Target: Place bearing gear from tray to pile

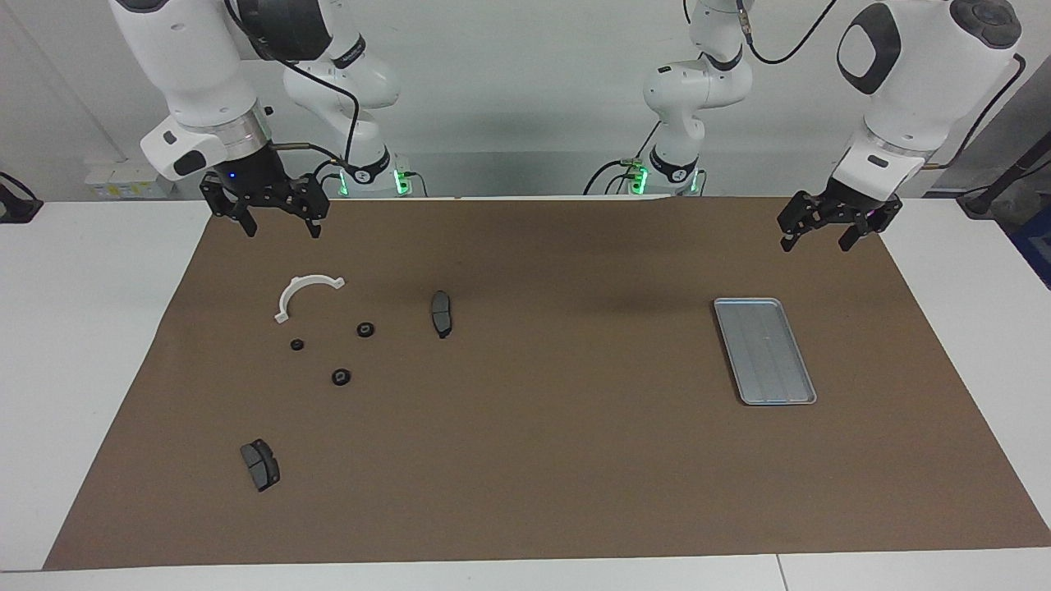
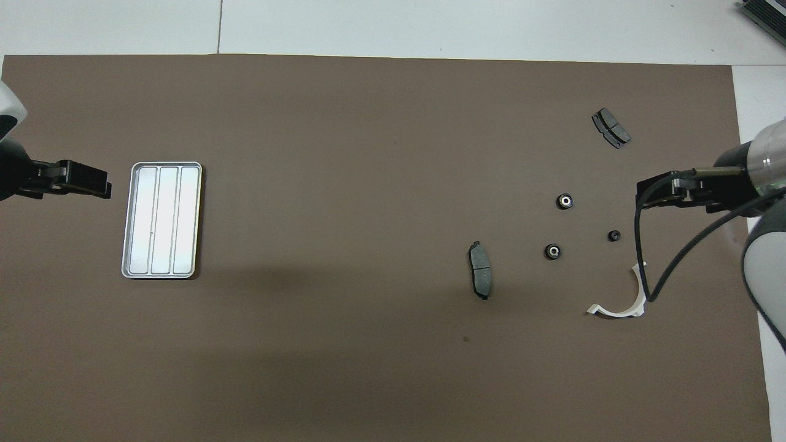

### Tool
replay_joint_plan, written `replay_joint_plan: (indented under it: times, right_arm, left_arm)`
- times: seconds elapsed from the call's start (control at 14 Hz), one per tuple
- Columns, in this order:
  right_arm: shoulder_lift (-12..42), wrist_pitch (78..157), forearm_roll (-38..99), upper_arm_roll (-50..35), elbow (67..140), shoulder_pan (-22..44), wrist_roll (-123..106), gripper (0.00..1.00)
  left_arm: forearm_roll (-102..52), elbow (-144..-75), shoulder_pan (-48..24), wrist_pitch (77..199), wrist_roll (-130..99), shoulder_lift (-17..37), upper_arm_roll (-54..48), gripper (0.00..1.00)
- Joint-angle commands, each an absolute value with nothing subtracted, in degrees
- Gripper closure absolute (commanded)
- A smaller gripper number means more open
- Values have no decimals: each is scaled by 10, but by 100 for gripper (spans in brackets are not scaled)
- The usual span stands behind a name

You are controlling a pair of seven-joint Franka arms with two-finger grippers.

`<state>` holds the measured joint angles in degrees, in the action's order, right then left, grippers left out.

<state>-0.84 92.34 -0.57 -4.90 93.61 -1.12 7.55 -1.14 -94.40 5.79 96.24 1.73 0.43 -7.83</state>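
Silver tray (image 1: 765,351) bare, both grippers, left (image 1: 814,233) and right (image 1: 280,222), open-jawed, empty.

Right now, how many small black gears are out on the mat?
3, all in the pile at the right arm's end: one gear nearest the robots, the smallest beside it, another farther out. None on the tray.

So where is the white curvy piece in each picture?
Facing view: white plastic arc sits toward the right arm's end, nearer the robots than the three gears.
Overhead view: same arc appears low at that end.
Shared landmark: the smallest gear lies beside it.
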Motion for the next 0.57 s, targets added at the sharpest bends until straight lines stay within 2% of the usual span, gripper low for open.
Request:
replay_joint_plan:
  times: [0.0,0.5]
  right_arm:
    - [-12,918,-12,-54,940,-14,90,0]
    - [-13,915,-12,-54,940,-14,89,0]
  left_arm:
    - [-19,-962,67,960,28,-14,-80,0]
    - [-19,-962,67,959,28,-14,-80,0]
